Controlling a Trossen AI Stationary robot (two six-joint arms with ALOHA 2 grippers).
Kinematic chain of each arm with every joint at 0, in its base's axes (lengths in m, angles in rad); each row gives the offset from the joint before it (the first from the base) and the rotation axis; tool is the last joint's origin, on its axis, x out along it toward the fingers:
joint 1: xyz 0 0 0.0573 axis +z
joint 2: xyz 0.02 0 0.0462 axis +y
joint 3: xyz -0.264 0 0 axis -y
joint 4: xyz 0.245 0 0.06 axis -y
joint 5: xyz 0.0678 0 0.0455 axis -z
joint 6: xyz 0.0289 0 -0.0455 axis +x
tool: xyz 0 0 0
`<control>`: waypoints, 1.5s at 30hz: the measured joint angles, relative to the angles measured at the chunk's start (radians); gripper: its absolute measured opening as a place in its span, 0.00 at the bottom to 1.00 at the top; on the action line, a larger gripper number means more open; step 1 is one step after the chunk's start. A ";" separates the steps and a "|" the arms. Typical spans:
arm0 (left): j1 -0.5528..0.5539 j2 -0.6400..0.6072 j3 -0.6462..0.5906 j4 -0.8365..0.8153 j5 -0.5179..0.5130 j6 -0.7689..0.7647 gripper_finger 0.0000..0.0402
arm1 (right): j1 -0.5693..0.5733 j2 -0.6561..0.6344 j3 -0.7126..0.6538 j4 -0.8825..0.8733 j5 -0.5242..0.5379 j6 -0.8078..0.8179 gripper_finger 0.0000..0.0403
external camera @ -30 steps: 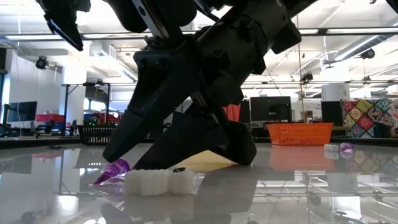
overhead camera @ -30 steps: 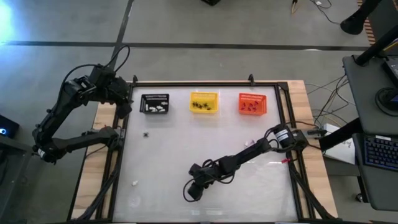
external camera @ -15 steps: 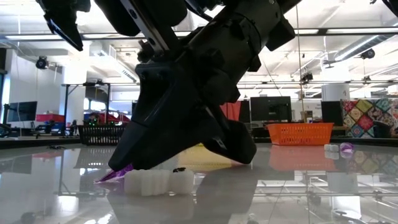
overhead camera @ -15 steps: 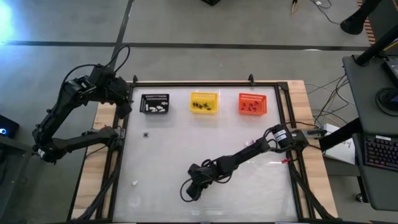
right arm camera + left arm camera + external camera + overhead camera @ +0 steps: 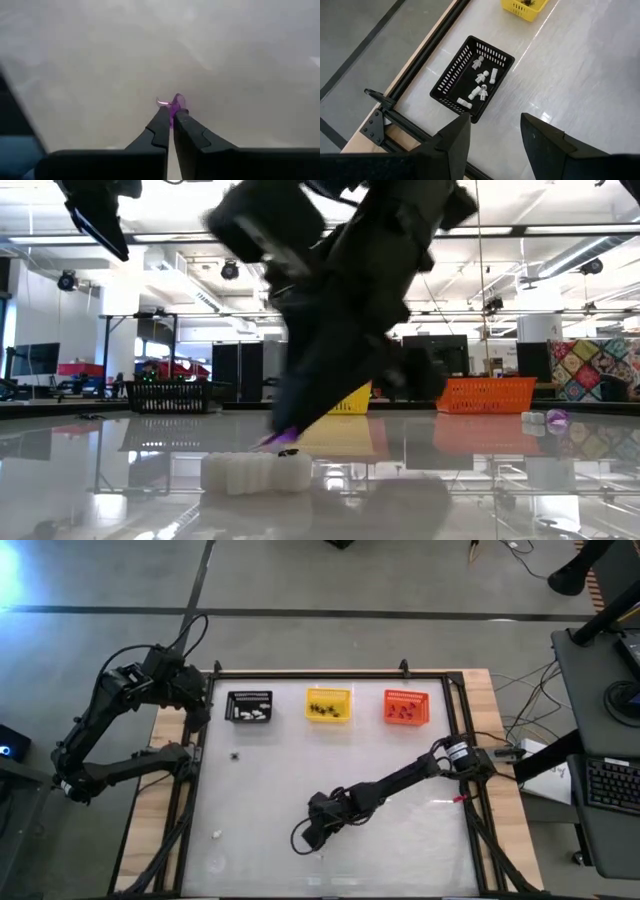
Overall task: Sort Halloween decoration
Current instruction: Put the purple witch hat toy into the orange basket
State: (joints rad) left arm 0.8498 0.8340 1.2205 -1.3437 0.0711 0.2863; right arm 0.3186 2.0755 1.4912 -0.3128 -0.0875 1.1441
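One purple bit [image 5: 172, 104] sat clamped at the right gripper [image 5: 171, 119] tips, low over the table's near centre; the orange basket [image 5: 406, 707] lay far-right. The left gripper [image 5: 491, 134] hung spread.

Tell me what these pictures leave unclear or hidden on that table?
- Purple bit in the right gripper: right wrist view, the shut fingers cover most of it, so its shape is unclear.
- Right gripper in the low view: motion blur smears it.
- Contents of the orange basket and yellow basket: high view, too small to tell apart.
- Black basket: left wrist view, the left gripper's fingers cut off its near corner.
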 joint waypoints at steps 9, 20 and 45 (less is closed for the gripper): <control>0.000 -0.020 0.000 0.006 0.000 0.000 0.39 | -0.034 -0.179 0.001 -0.412 0.140 0.025 0.02; 0.000 -0.008 0.000 0.017 0.000 0.000 0.39 | -0.098 -0.321 -0.046 -0.689 0.197 0.010 0.02; 0.000 0.018 0.000 0.024 -0.007 -0.090 0.39 | -0.460 -0.644 -0.340 -0.753 0.223 -0.343 0.02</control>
State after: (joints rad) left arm 0.8497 0.8516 1.2205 -1.3197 0.0639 0.1963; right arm -0.1412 1.4317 1.1516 -1.0655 0.1352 0.8011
